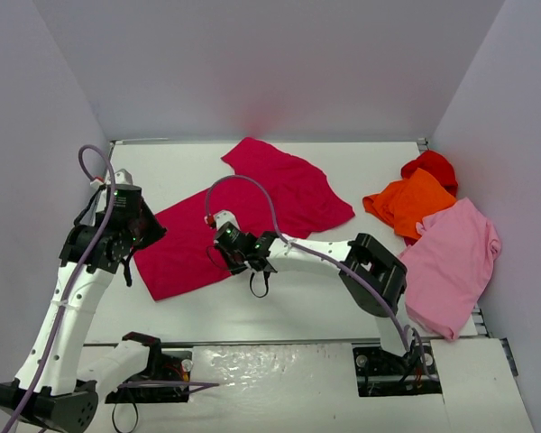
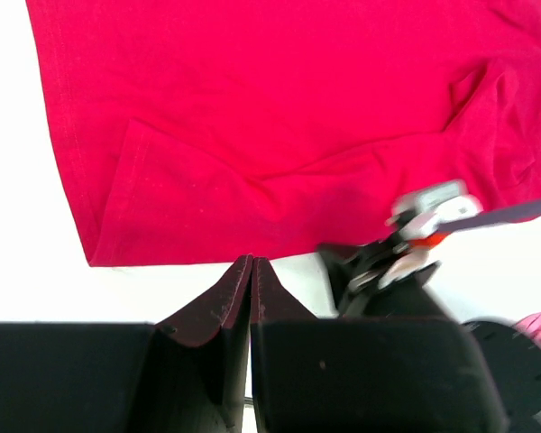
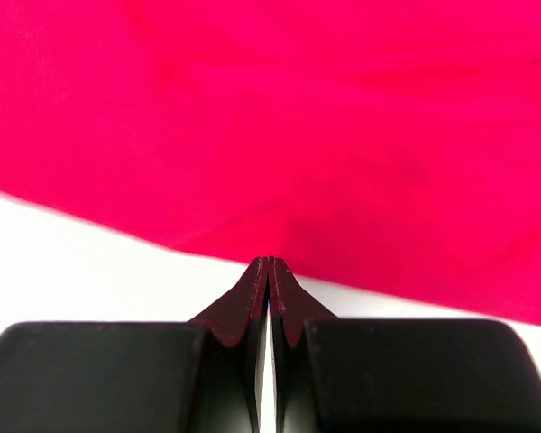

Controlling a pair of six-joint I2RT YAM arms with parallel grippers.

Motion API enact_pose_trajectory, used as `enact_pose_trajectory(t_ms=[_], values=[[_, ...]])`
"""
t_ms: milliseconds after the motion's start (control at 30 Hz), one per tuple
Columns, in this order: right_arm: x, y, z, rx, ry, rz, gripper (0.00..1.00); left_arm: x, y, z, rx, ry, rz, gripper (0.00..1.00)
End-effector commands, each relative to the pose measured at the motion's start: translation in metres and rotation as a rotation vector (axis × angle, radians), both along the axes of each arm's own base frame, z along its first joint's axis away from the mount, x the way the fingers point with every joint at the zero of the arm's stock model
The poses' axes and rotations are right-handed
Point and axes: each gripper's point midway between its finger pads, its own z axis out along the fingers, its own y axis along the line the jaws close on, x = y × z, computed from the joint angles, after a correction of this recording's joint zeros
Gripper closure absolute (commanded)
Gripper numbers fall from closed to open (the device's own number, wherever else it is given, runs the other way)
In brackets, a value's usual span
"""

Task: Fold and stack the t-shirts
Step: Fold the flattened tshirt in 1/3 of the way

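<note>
We see the big crimson shirt (image 1: 252, 212) spread flat on the table (image 1: 279, 307), its long axis running diagonally from near-left to far-right. Off the crimson shirt's right end lie the pink shirt (image 1: 451, 262), the orange shirt (image 1: 410, 203) and, furthest back, the red shirt (image 1: 430, 167). These three are bunched together, well apart from both grippers.

The right gripper (image 3: 268, 266) sits at the middle of the crimson shirt's near hem and the left gripper (image 2: 251, 266) at its left edge, so the cloth lies straight ahead of both. The right is a touch closer in.

Both prs of fingers are pressed together, the right tips at the hem. Whether the right pr has nipped any cloth we can't tell, prob. not. We can't find the collar in any view.
</note>
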Motion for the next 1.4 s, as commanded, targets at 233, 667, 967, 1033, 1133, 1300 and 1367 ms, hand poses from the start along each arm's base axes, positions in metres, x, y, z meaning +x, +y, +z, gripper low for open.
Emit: enact_pose_trajectory(t_ms=[233, 667, 967, 1033, 1133, 1300, 1367], values=[[0.180, -0.155, 0.046, 0.011, -0.111, -0.421, 1.00, 0.003, -0.014, -0.021, -0.036, 0.060, -0.056, 1.00], [0.274, -0.204, 0.012, -0.120, -0.143, -0.486, 1.00, -0.007, -0.046, -0.070, -0.163, 0.210, -0.164, 1.00], [0.292, -0.265, -0.004, -0.161, -0.123, -0.597, 1.00, -0.005, -0.051, -0.128, -0.181, 0.315, -0.135, 1.00], [0.291, -0.271, 0.000, -0.163, -0.127, -0.611, 1.00, 0.002, -0.045, -0.131, -0.142, 0.306, -0.109, 1.00], [0.287, -0.282, 0.001, -0.174, -0.125, -0.625, 1.00, 0.013, -0.045, -0.145, -0.104, 0.375, -0.124, 1.00], [0.278, -0.289, -0.003, -0.198, -0.122, -0.625, 1.00, 0.033, -0.046, -0.174, -0.018, 0.470, -0.128, 1.00], [0.278, -0.290, -0.004, -0.201, -0.124, -0.628, 1.00, 0.043, -0.046, -0.182, 0.000, 0.474, -0.118, 1.00]])
